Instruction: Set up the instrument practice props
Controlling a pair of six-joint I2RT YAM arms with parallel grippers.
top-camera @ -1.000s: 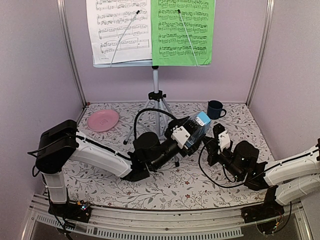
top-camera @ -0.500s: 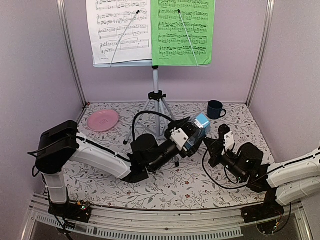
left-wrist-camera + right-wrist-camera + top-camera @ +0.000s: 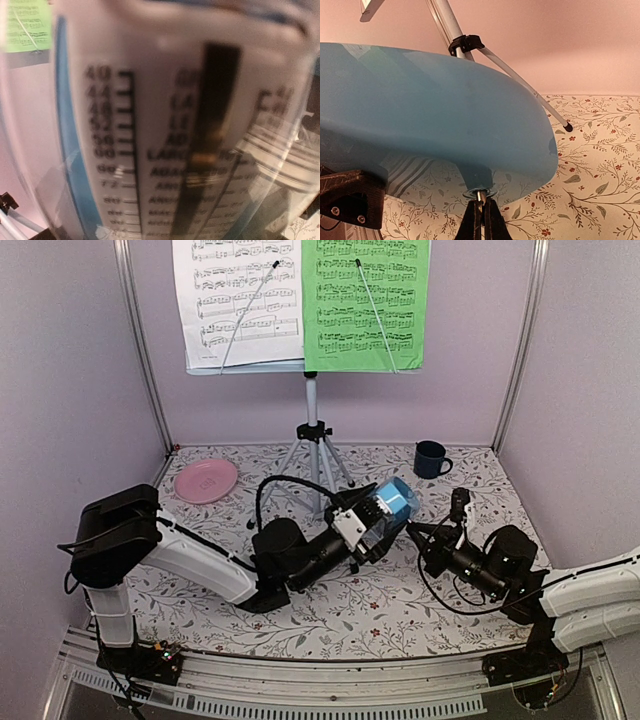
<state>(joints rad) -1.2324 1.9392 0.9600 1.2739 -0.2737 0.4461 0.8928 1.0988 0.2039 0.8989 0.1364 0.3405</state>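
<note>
The small blue pyramid metronome is held off the table in my left gripper, which is shut on it. Its white tempo scale and dark pendulum fill the left wrist view. My right gripper is shut on a small metal pin sticking out of the metronome's blue side. The pale music stand stands on its silver tripod at the back. It carries a white sheet-music page and a green one.
A pink plate lies at the back left. A dark blue mug stands at the back right. A tripod leg reaches down to the floral tablecloth just behind the metronome. Lilac walls close in three sides.
My left gripper shifted the metronome a little. My right gripper turned and now pinches the pin on the metronome's side.
</note>
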